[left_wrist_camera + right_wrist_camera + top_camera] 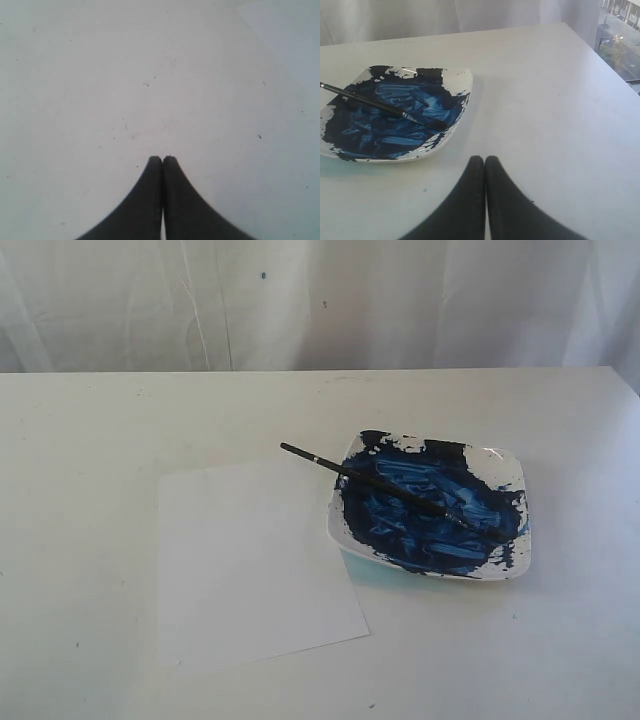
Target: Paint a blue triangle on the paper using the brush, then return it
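Shows, furthest left, the left end effector [162,159] with its tips pressed together, clamped on nothing, poised over bare table [100,75]. Not to be seen in the exterior view, nor the other arm.

Next to the right, finds the paper [255,565] lying flat on the table, entirely white, with no blue triangle anywhere on it. At its right edge, meets the dish [505,462], smeared almost all over with blue paint. Touching the sheet or just beside it: cannot tell which.

Lying across that dish, the brush [375,483], with its bristle end down in the paint and its handle slanting out over the rim toward the paper's upper corner, gripped by nothing.

Furthest right, shows the right end effector [484,159], likewise closed tight and empty, near the dish but apart from it.

Judged from this: painting not begun. Left to do: take up the brush, lay down all three sides on the paper, set the brush back on the dish.

Counted: one paper, one brush, one dish, two end effectors, zero triangles.
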Motion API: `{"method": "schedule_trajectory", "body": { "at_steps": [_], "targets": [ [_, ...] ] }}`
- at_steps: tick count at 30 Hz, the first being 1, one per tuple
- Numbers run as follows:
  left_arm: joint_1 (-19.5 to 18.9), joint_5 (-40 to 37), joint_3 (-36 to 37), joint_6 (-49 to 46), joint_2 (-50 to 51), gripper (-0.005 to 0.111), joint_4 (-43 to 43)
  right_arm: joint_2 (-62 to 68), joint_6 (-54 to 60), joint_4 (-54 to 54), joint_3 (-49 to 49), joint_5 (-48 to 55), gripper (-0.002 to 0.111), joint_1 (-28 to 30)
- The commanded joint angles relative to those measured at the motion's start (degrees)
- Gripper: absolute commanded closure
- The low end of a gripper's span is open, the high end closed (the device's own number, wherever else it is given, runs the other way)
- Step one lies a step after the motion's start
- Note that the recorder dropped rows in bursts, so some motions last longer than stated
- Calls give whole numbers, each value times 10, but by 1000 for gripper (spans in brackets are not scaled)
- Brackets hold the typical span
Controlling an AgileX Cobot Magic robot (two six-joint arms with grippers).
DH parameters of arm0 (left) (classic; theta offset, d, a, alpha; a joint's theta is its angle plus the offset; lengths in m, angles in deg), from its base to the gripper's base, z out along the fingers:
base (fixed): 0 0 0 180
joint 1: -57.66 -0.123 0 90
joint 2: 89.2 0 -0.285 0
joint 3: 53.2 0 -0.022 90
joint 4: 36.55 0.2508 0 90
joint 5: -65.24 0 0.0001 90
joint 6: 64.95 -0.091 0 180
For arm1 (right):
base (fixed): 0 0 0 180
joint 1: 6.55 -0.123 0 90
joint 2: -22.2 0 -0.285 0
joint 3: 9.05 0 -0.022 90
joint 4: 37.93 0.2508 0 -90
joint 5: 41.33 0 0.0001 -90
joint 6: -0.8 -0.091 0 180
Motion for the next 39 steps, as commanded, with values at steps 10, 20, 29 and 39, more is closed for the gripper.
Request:
{"method": "schedule_trajectory", "body": {
  "at_steps": [10,20,29,39],
  "targets": [
    [-2,-7,3,-4,-3,107,-2,-4,-3,-2,1,-8,108,-1],
    [-2,299,3,44,-3,107,-148,-4,-3,-2,1,-8,108,-1],
    [-2,632,-29,4,6,107,-181,-4,7,-2,1,-8,108,-1],
    [-2,631,-212,-235,209,107,-321,-4,7,-2,1,-8,108,-1]
  ]
}}
